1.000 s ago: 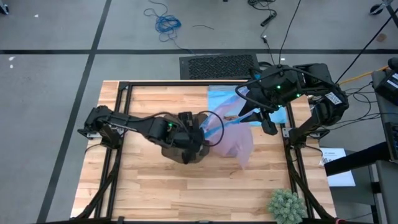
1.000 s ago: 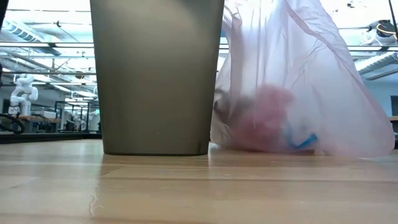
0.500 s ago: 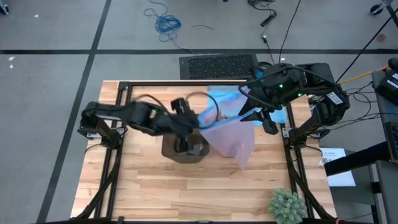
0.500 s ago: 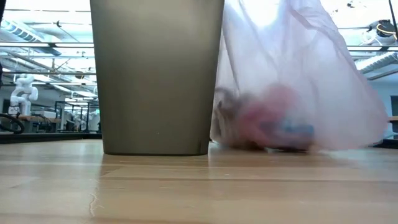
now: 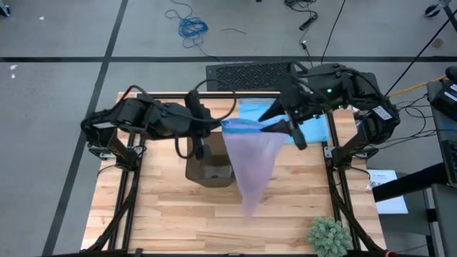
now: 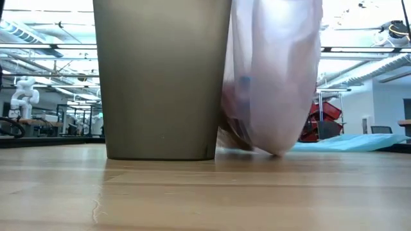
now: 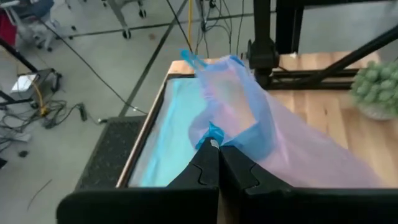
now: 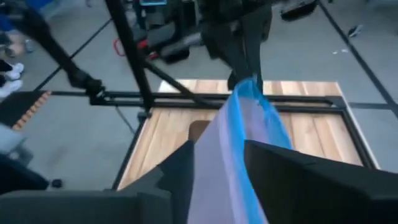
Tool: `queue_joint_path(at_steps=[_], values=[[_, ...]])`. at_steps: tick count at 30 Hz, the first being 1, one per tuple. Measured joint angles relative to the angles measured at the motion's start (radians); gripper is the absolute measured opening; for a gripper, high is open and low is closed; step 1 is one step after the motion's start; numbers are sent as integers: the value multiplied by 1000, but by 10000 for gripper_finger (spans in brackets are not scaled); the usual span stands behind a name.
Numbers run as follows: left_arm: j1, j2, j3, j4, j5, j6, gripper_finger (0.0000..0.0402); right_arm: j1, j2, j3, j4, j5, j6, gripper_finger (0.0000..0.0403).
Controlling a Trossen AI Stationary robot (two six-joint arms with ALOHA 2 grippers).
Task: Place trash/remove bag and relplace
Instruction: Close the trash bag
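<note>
The lavender bag (image 5: 251,168) hangs between my two grippers, right of the olive bin (image 5: 209,171), which stands on its base on the table. In the low view the bag (image 6: 273,77) reaches down to about table level, with the trash (image 6: 239,122) a dim dark mass in its lower part. My left gripper (image 7: 214,148) is shut on the bag's blue-edged rim. My right gripper (image 8: 219,165) is open near the bag's other side. My left gripper pinches the bag's gathered, blue-edged rim (image 7: 212,132) between its two fingertips, slanting down from the table's left. The bag hangs below and beyond it. My right gripper is open near the opposite side of the rim (image 8: 233,146), coming from the table's right and slanting down. The rim hangs loose from the left gripper (image 8: 249,74), and the film hangs below.
A light blue plastic bag (image 5: 303,121) lies flat on the table's far right part. A green spiky plant (image 5: 329,235) stands at the near right corner. The black frame rails (image 5: 127,178) run along both table sides. Bare wood lies left of and in front of the bin.
My left gripper has risen from over the bin, carrying its part of the rim. The bag, which lay spread wide on the table, now hangs narrow and drawn up, its right part lifted off the wood. My right gripper has tipped slightly.
</note>
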Motion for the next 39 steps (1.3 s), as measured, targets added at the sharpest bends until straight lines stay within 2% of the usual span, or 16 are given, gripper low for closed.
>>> queue_joint_path(at_steps=[7,12,17,28,30,32,34,37,39], values=[[35,2,1,-11,5,18,0,0,119,-2,16,29,47,234],[39,3,1,-23,33,19,0,-4,154,-2,64,48,51,277],[37,3,1,-25,36,15,0,-15,142,-1,64,141,90,286],[37,3,1,-12,29,19,0,-47,236,-1,4,107,38,284],[37,3,1,-12,29,19,0,-47,248,-1,2,76,36,269],[37,3,1,-12,28,18,0,-47,255,-1,-3,76,33,234],[37,3,1,-10,26,18,0,-46,254,-1,1,76,30,176],[37,3,1,-10,23,18,0,-47,248,-1,3,79,10,58],[37,3,1,-10,14,20,0,-47,248,0,-3,79,-16,18]])
